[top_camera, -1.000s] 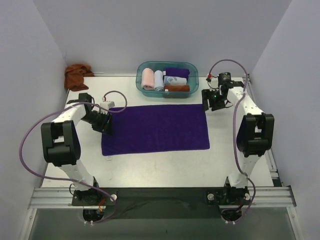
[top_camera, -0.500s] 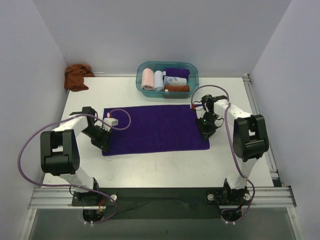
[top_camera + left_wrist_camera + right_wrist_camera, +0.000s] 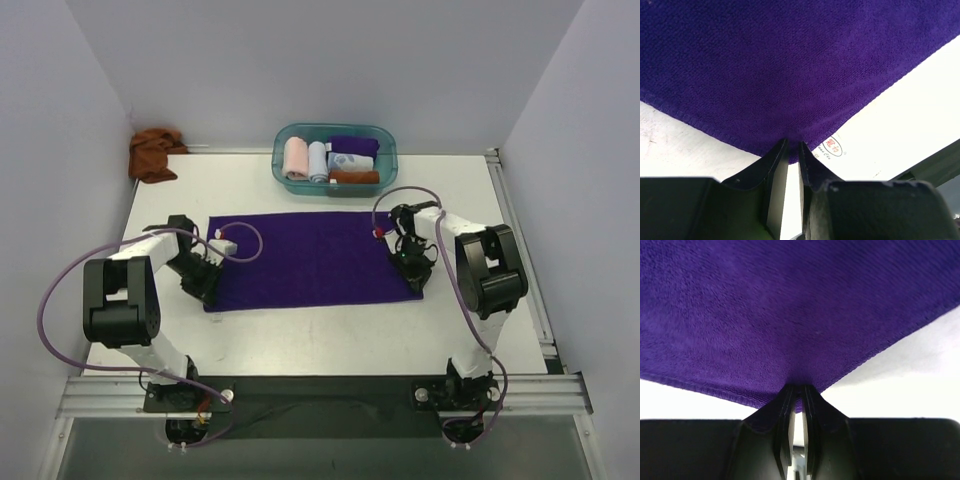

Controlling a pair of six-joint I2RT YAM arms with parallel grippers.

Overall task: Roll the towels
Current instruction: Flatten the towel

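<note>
The purple towel lies flat and spread out in the middle of the table. My left gripper is slightly open at its near left corner, and the left wrist view shows the hem between the parted jaws with a small label beside it. My right gripper is shut on its near right corner, with the hem nipped between the jaws in the right wrist view. The rust-brown towel lies bunched in the far left corner.
A teal basket at the back centre holds rolled pink, pale blue, white patterned, purple and brown cloths. Side walls stand close on the left and right. A metal rail runs along the near edge.
My right arm came down from the back right to the towel's near right corner and shut on it. My left gripper slid toward the near left corner. The towel's near edge shifted slightly.
</note>
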